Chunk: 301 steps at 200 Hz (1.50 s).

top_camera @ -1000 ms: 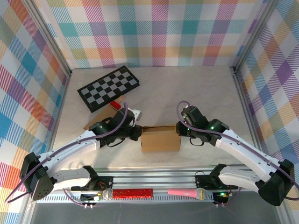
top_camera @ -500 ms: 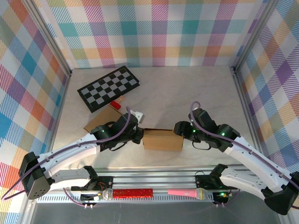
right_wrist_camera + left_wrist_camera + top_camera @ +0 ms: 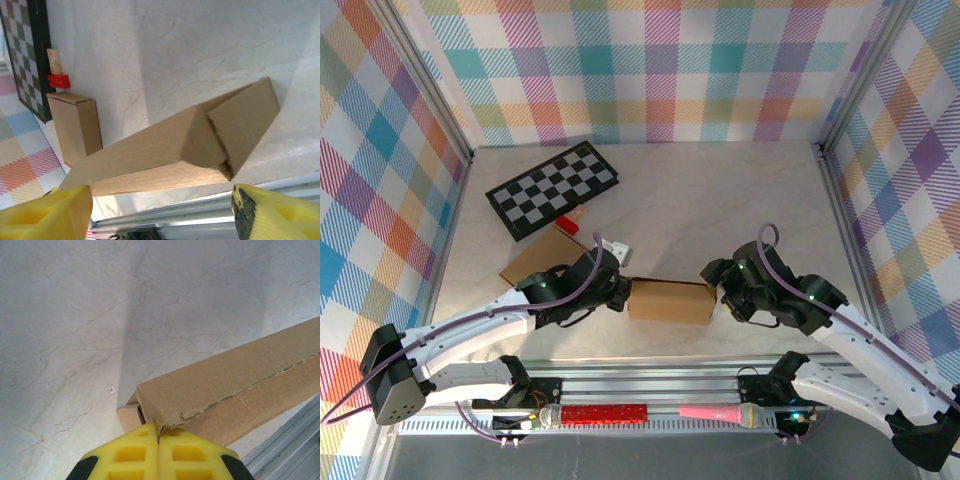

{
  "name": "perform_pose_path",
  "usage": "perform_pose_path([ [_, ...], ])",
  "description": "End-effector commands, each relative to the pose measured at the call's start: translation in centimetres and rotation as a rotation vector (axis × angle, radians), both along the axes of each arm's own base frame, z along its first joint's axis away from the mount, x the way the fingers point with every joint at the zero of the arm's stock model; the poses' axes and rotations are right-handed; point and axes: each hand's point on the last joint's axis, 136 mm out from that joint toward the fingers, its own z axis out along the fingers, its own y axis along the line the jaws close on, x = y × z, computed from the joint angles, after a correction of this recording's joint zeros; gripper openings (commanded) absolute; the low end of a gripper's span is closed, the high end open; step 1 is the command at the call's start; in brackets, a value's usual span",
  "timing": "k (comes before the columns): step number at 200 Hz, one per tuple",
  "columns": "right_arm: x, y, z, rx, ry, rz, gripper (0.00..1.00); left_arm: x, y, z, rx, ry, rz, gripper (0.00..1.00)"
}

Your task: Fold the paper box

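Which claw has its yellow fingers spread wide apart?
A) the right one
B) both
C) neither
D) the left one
A: the right gripper has its yellow fingers far apart, with the paper box in view between them, while the left gripper has its fingers pressed together at the box's corner.

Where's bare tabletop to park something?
Free: far-right marble table, between black-and-white checkerboard and plaid right wall. Crowded: near centre, left gripper and right gripper flank the brown cardboard box; flat cardboard piece lies beside the checkerboard.
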Motion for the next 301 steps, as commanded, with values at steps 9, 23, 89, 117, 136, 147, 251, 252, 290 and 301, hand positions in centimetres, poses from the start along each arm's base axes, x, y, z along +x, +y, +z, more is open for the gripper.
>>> perform_pose_path([
  [9, -0.4, -0.2, -1.6, 0.135, 0.131, -0.21, 0.77, -0.3, -0.1, -0.5, 0.003, -0.005, 0.008, 0.0],
  [23, -0.4, 0.3, -2.2, 0.186, 0.164, -0.25, 0.79, -0.4, 0.0, -0.6, 0.006, -0.001, 0.007, 0.0],
  [89, 0.8, 2.2, -3.4, 0.247, 0.191, -0.266, 0.75, -0.8, -0.1, -0.8, 0.003, 0.005, 0.011, 0.0],
  [117, 0.9, 1.8, -4.3, 0.22, 0.187, -0.275, 0.62, -1.0, -0.2, -0.9, 0.001, 0.011, 0.012, 0.0],
  [136, 0.7, 1.4, -4.8, 0.195, 0.19, -0.278, 0.58, -1.2, -0.1, -1.0, -0.002, 0.023, 0.018, 0.0],
  [147, 0.6, 1.3, -5.1, 0.181, 0.191, -0.272, 0.53, -1.4, -0.1, -0.9, -0.012, 0.032, 0.025, 0.0],
  [251, 0.4, 0.8, -6.3, 0.118, 0.2, -0.26, 0.5, -1.9, 2.5, 4.6, -0.433, 0.28, 0.373, 0.69],
  [252, 0.4, 0.8, -6.3, 0.118, 0.2, -0.259, 0.5, -1.9, 2.5, 4.5, -0.439, 0.288, 0.378, 0.69],
  [290, 0.4, 0.8, -6.4, 0.115, 0.201, -0.262, 0.5, -1.1, 0.5, 3.6, -0.497, 0.529, 0.414, 0.68],
  [301, 0.5, 0.8, -6.3, 0.117, 0.2, -0.26, 0.5, -1.3, -0.1, 2.8, -0.463, 0.582, 0.407, 0.68],
])
